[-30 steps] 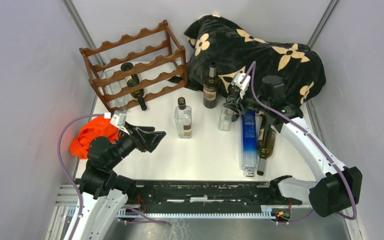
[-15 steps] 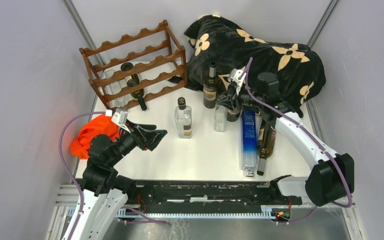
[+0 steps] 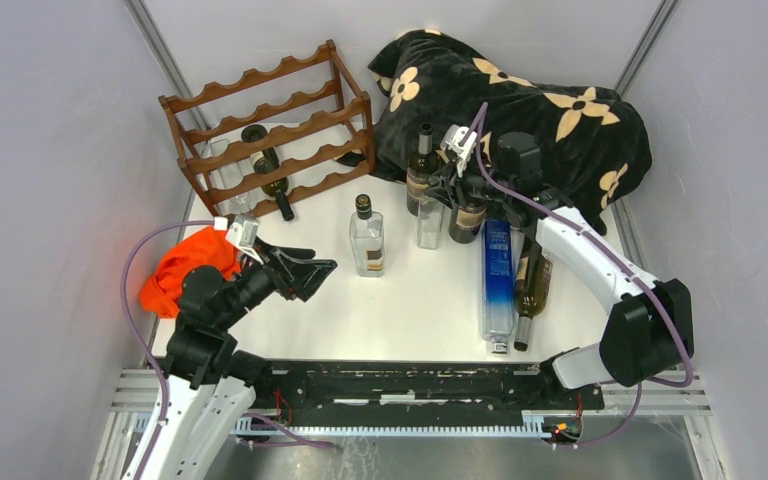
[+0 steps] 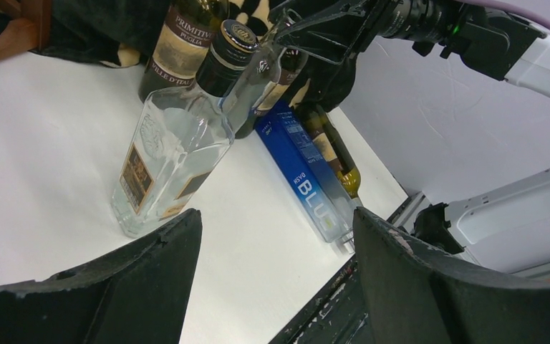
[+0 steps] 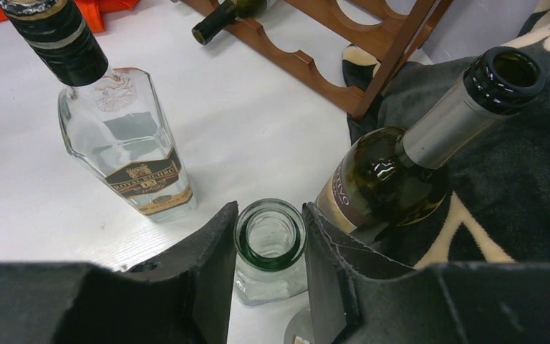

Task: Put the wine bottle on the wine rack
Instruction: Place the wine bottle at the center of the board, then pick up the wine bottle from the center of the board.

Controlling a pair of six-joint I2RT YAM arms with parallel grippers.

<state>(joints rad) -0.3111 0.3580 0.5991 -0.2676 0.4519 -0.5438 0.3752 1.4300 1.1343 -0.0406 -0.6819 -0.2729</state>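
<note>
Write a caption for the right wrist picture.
Right hand grips the clear bottle by its neck, beside a dark bottle.

Bright, even overhead light — soft shadows on the white table [image 3: 410, 310]; glints on the square clear bottle [image 5: 125, 143]; the 2 wrist views soften near their bottom edges.

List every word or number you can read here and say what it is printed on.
"PRIMITIV", "PUGLIA", "VILLE D'ITAL": label of the dark wine bottle, partly cut off.
"REVO", "BLU": side of the blue bottle lying flat.
"12": label of the clear square bottle; the name above it is too blurred to read.
</note>
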